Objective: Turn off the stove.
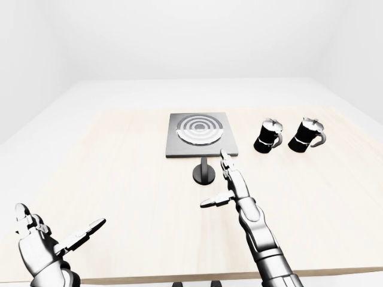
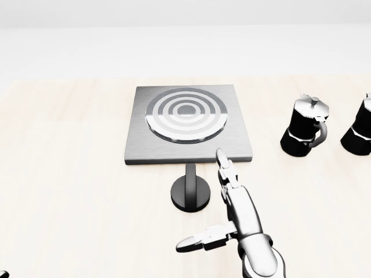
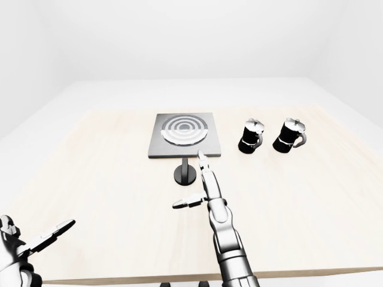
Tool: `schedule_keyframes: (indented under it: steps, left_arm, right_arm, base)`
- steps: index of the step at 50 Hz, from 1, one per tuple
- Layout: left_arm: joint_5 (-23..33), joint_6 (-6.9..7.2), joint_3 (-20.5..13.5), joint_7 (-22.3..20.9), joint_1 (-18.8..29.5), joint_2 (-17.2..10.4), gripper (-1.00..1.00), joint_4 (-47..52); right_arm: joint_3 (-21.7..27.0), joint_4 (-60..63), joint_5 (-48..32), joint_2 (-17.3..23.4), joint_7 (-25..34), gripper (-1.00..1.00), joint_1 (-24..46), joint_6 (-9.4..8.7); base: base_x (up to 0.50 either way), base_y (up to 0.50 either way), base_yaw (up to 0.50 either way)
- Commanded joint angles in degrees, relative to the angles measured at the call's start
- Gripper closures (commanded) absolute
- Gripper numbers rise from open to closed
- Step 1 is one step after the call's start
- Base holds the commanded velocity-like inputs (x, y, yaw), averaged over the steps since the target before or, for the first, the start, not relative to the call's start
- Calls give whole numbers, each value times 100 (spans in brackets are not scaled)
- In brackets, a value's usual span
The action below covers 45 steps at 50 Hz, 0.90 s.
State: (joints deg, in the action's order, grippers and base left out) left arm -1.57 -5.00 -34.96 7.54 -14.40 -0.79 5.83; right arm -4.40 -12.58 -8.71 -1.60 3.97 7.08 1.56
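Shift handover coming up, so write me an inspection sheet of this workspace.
Surface: pale wooden table, bare over most of its top.
Job's things: square grey stove with ringed burner; its black knob stands just below the stove's lower edge.
Clutter: two black moka pots, right of the stove, upright.
Hands: right hand open, one finger pointing up just right of the knob, contact unclear; left hand open, low at left, holding nothing.
Cables: nothing seen.
Surroundings: plain white walls and floor.

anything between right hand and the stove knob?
Nothing: in the head view only bare table separates the right hand from the knob below the stove.
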Motion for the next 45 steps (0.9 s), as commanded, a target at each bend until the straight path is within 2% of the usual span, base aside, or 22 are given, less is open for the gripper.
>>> schedule_keyframes:
  steps: [1, 5, 16, 40, 45]
  left_arm:
    - [4, 0, -8, -6, 9, 7, -100, -38]
    - [-15, 0, -8, -12, -17, 13, -100, 14]
    - [-11, 0, -41, -57, -47, 56, -100, 174]
    - [-15, 0, -28, -39, -29, 42, -100, 119]
    - [4, 0, -16, -20, 11, 26, -100, -12]
  right_arm:
    - [-29, -67, -15, -11, 4, -100, -24, 109]
    - [-83, 3, -73, -32, 14, -100, -53, 80]
    - [-249, 478, -204, -84, 30, -100, -247, -147]
    - [-310, 15, -219, -146, 35, -100, -215, 201]
    - [-358, 17, -242, -167, 26, -100, -247, 210]
  base:
    - [0, 0, 0]
    - [0, 0, 0]
    - [0, 0, 0]
    - [0, 0, 0]
    - [0, 0, 0]
